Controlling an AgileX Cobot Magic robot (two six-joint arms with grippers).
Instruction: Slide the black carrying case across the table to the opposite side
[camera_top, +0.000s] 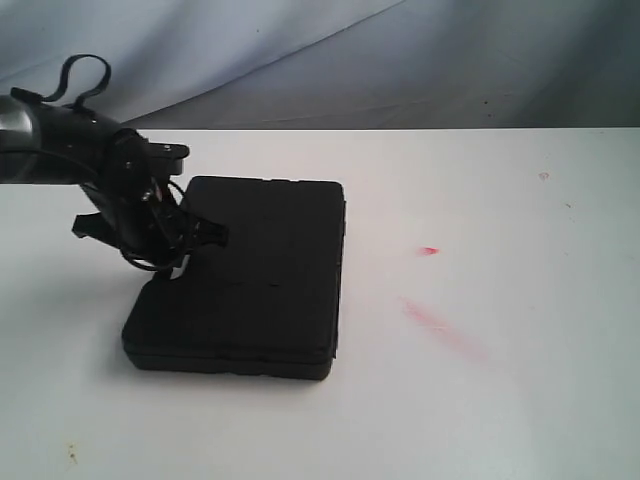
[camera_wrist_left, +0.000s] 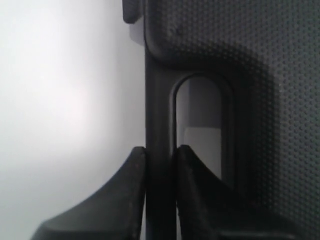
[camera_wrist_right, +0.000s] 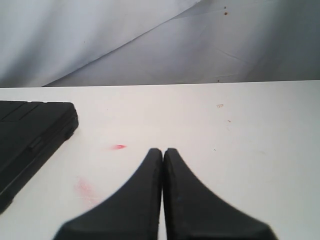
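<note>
One black case (camera_top: 245, 275) lies flat on the left half of the one white desk (camera_top: 520, 400). Two pincers: the left pincer (camera_wrist_left: 160, 162) is clamped on the case's handle (camera_wrist_left: 159, 100), one finger outside the bar and one in the oval slot, while the right pincer (camera_wrist_right: 163, 155) is pressed shut on nothing, over the desk and apart from the case. Two red marks (camera_top: 428, 250) on the desk right of the case, one small and bright, one a faint smear.
</note>
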